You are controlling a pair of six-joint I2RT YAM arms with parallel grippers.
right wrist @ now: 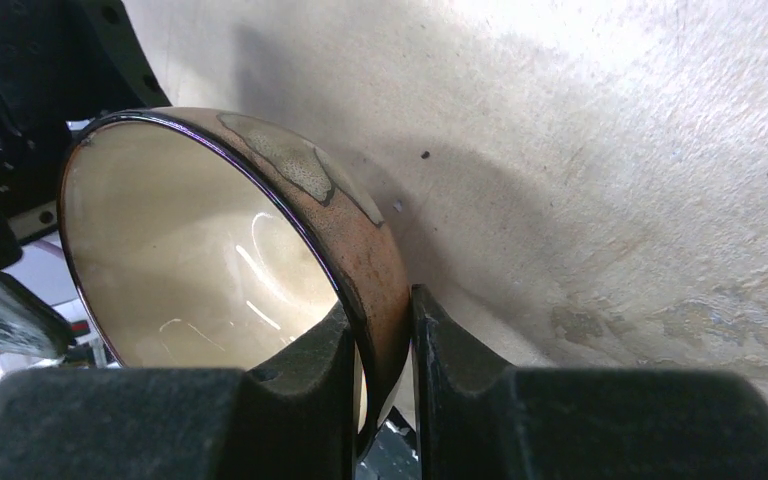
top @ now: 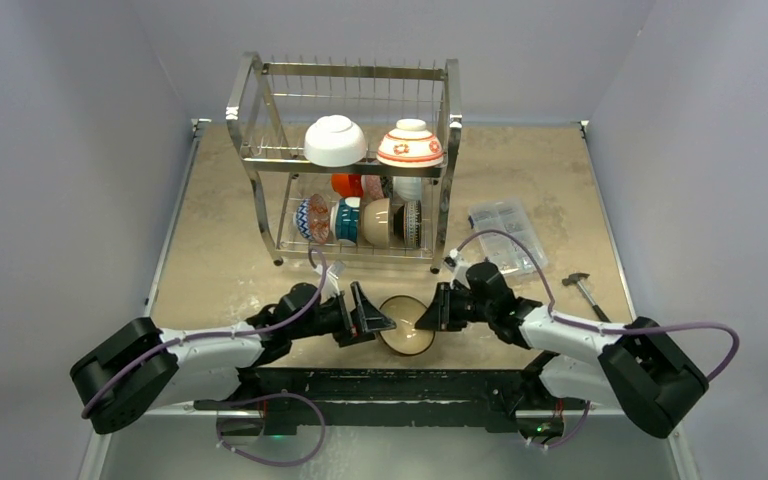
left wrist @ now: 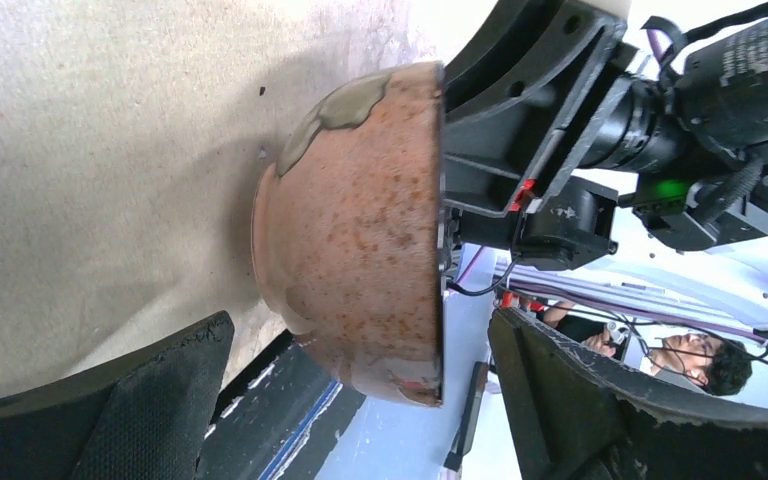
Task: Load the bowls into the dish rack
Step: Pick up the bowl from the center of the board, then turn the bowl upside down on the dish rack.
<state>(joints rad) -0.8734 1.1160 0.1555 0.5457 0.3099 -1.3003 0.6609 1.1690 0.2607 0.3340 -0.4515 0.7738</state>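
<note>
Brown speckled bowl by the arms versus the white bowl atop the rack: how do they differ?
The brown speckled ceramic bowl sits mouth up outside the steel wire dish rack; the plain white ceramic bowl rests foot up on its top shelf. The right gripper pinches the brown bowl's rim; nothing grips the white one. Both are small and round.

Round tan-brown ceramic bowl [top: 406, 330]: speckled low-sheen glaze outside, glossy cream glaze inside. Tall two-tier steel wire dish rack [top: 450, 160]: polished, reflective. Beige table top [top: 230, 270]: matt, mottled. Right gripper [right wrist: 378, 335], black fingers [right wrist: 470, 400]: matt, finely grained. Rectangular compartment box [top: 505, 232]: clear plastic.
</note>
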